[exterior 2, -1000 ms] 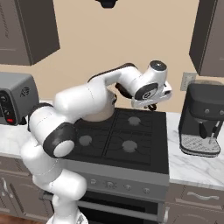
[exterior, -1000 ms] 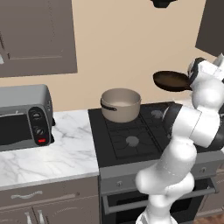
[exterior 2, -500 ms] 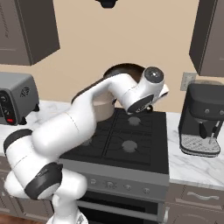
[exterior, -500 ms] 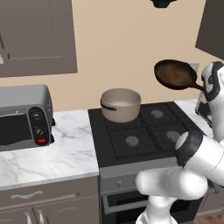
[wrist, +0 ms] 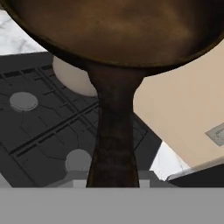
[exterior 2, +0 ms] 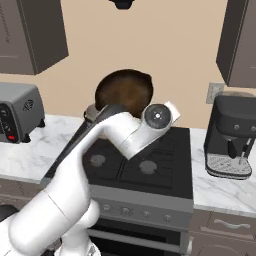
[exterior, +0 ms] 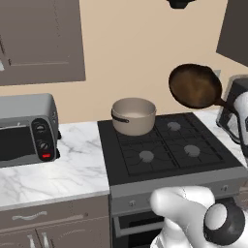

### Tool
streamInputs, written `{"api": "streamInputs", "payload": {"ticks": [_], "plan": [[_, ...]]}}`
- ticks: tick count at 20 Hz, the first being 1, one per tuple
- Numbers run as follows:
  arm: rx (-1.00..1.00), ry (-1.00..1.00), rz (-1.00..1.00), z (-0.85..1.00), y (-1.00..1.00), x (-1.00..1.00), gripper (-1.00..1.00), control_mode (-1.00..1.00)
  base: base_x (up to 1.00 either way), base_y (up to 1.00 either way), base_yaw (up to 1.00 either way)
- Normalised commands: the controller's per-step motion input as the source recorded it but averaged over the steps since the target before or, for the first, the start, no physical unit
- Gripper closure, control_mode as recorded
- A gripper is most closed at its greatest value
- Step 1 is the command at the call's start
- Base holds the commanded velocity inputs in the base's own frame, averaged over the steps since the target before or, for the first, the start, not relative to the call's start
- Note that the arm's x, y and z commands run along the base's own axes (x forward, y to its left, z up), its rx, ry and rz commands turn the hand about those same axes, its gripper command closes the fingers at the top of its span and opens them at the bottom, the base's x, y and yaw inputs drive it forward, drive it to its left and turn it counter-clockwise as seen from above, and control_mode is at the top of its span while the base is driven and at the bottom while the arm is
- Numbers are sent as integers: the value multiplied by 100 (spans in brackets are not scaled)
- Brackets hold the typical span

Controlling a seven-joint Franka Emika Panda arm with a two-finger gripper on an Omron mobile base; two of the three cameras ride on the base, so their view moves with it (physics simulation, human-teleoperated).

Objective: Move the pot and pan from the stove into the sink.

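The shallow round dark brown pan [exterior: 195,86] is held tilted in the air above the black gas stove [exterior: 164,145] by its long black handle, clamped in the gripper [wrist: 112,181].

Deep beige round pot [exterior: 133,116] occupies the far left burner of the black gas stove [exterior: 167,145]; the other three burners are bare. Left, open white marble counter [exterior: 68,164] lies before a grey toaster oven [exterior: 26,128]; right, a black coffee machine [exterior 2: 235,135] blocks the counter.
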Motion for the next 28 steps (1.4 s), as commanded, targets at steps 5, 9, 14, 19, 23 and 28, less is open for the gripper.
{"api": "streamInputs", "payload": {"ticks": [5,9,14,19,23,28], "plan": [[-10,-15,11,-3,34,-77,100,-100,0,0,0],[-8,-13,13,-3,34,-73,100,-100,0,0,0],[-6,-8,15,-2,35,-72,100,-100,0,0,0],[-2,0,27,-11,32,-58,100,-100,0,0,0],[0,0,4,0,4,-6,100,-100,0,0,0],[0,0,0,0,0,0,100,-100,0,0,0]]}}
